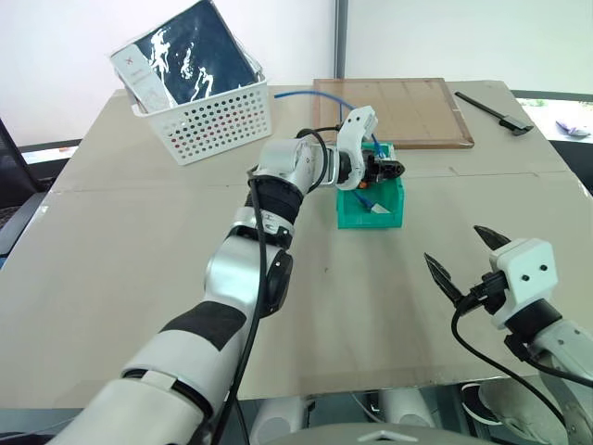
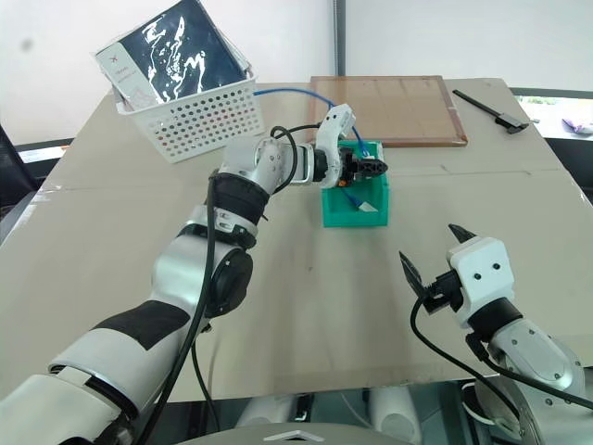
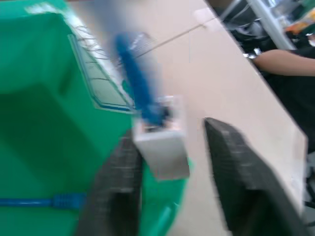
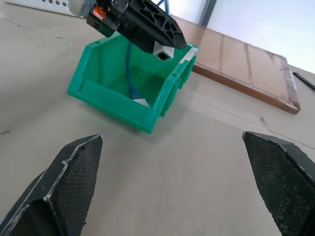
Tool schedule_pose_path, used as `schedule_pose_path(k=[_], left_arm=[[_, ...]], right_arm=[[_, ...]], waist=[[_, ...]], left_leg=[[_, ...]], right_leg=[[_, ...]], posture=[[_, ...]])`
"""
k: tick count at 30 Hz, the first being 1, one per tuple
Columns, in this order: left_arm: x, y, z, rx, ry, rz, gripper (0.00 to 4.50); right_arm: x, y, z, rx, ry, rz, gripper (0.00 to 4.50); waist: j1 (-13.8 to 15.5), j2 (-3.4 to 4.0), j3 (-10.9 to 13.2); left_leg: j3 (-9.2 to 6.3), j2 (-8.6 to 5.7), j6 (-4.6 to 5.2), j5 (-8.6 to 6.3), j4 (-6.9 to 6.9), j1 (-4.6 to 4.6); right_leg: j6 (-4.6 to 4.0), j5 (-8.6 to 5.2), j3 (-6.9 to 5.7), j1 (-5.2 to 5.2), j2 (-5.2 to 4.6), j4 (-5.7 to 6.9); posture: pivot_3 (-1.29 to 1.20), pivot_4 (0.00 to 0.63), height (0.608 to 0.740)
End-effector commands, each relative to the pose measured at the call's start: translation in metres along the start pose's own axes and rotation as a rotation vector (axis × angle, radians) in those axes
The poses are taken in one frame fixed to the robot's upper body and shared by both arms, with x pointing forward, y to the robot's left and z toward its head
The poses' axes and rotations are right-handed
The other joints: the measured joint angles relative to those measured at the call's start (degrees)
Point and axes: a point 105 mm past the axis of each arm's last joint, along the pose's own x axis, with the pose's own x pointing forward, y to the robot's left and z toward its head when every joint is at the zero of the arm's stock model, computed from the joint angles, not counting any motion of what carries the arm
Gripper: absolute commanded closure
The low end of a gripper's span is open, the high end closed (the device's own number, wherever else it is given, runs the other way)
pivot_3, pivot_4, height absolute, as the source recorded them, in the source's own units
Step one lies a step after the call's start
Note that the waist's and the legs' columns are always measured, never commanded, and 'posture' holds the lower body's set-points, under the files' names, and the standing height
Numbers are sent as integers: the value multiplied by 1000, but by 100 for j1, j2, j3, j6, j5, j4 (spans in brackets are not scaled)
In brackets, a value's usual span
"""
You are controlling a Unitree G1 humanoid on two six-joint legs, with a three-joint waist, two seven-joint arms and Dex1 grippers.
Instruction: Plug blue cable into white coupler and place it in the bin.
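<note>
Nearest the camera: right claw [image 1: 468,255], low over the bare near-right part of the table [image 1: 139,278], fingers spread wide, nothing between them. Well apart from the task's things; green bin [image 4: 115,101] ahead of it across open tabletop.

Further out, mid-table: left claw [image 1: 389,169], reaching forward and toward the right, poised above the green bin. In the left wrist view, fingers [image 3: 115,191] parted, the white coupler [image 3: 162,142] lying against one finger with a clear gap to the other. Whether still pinched or already let go: cannot tell; judged as loosening rather than clamped.

Blue cable [image 3: 138,83]: one end seated in the white coupler, so plugging judged done. Long axis running up and away from the coupler, past the bin's back wall and out toward the wooden board [image 1: 408,107]. A further blue length with a plug lying on the bin's floor.

Deciding relation: coupler directly over the bin's open mouth, near one side wall, held by or resting on the left claw; bin straight below. Left arm by far the nearer. Next move judged a simple drop or short lowering, then withdrawal.

Risk, as a judgement: trailing cable over the rim may tug the coupler back out.

Also on the table: white perforated basket [image 1: 208,116] far left, a dark tool [image 1: 496,111] far right.
</note>
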Motion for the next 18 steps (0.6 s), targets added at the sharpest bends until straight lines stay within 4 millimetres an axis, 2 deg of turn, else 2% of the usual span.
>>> schedule_pose_path(k=[1, 2, 5, 7, 9, 10, 12, 15, 18], left_arm=[[-14, -3, 25, 44, -50, 3, 358], [-18, -2, 26, 38, -45, -3, 76], [-35, -6, 30, 7, -48, -70, 76], [-53, -10, 31, 35, -77, -136, 76], [-69, -16, 27, 18, -106, -203, 76], [-77, -13, 24, 69, -136, -190, 76], [-91, -13, 15, 210, -242, -179, 76], [-116, -9, -9, 358, -338, -170, 76], [-140, 4, -47, 362, -349, -174, 76]], right_arm=[[-4, -2, 15, -21, -73, -32, 0], [-4, -1, 16, -18, -74, -32, 0], [-2, 0, 15, -14, -77, -27, 0], [0, -1, 15, -6, -84, -22, 0], [2, -3, 15, -2, -91, -16, 0], [3, -4, 15, 2, -95, -13, 0], [5, -7, 14, 5, -100, 4, 0], [7, -12, 14, 4, -106, 48, 0], [6, -19, 10, -20, -92, 121, 0]], waist=[[6, -1, 1], [6, -1, 2], [0, 1, 5], [-5, 3, 8], [-15, 7, 10], [-11, 7, 10], [-10, 10, 9], [1, 12, 9], [15, 13, 10]], left_leg=[[0, -1, 0, 0, 0, -2], [0, -2, 0, -1, 0, -3], [1, -2, 0, -1, 0, -2], [-2, 2, 0, -1, 0, -3], [1, 15, -2, 0, -1, -1], [0, 20, -12, 6, -1, -1], [2, 22, -24, 13, -1, 1], [17, 27, -29, 14, -3, 5], [32, 30, -29, 14, -3, 6]], right_leg=[[0, 1, 0, 0, -3, -2], [0, 0, 1, 0, -5, -3], [4, -2, 4, -1, -6, -3], [10, -6, 2, -3, -5, 0], [2, -1, 6, -3, -5, 1], [-7, 4, 6, -3, -4, 2], [-9, 5, 9, -3, -4, 2], [-12, 6, 23, -3, -7, 1], [-13, 6, 31, -6, -8, -3]], posture=[[0, 150, 740], [0, 150, 740], [0, 150, 740], [0, 150, 740], [0, 150, 740], [0, 150, 740], [0, 150, 740], [0, 150, 740], [0, 150, 740]])
